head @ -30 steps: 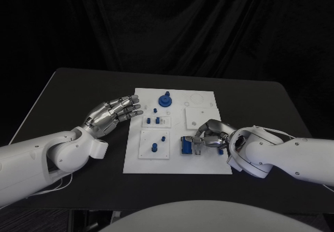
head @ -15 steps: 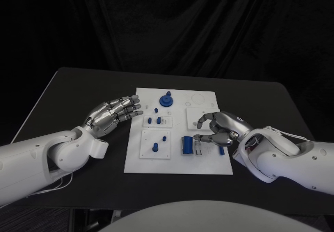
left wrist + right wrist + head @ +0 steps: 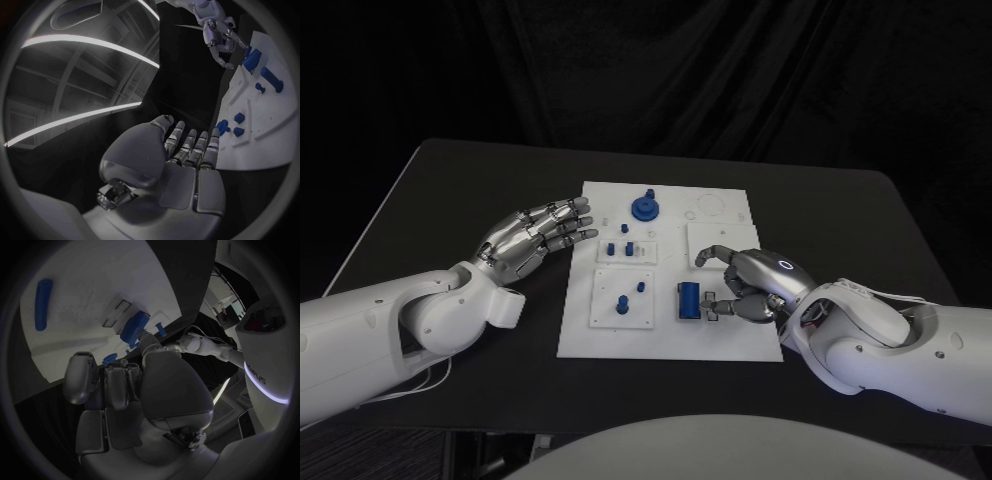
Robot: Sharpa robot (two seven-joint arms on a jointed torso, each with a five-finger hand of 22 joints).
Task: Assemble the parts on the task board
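The white task board [image 3: 669,345] lies mid-table with bare black table [image 3: 444,190] open on both sides and beyond its far edge. The left hand [image 3: 535,238] hovers just off the board's left edge, fingers spread, holding nothing. The right hand [image 3: 750,283] rests over the board's near right part, fingers curled beside a blue cylinder [image 3: 688,299]; whether it grips anything I cannot tell. A blue knob [image 3: 645,207] stands near the far edge.

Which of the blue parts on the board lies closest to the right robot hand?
The thick blue cylinder, lying flat just beside the right robot hand. Most other blue pieces sit farther off, toward the task board's left and far side.
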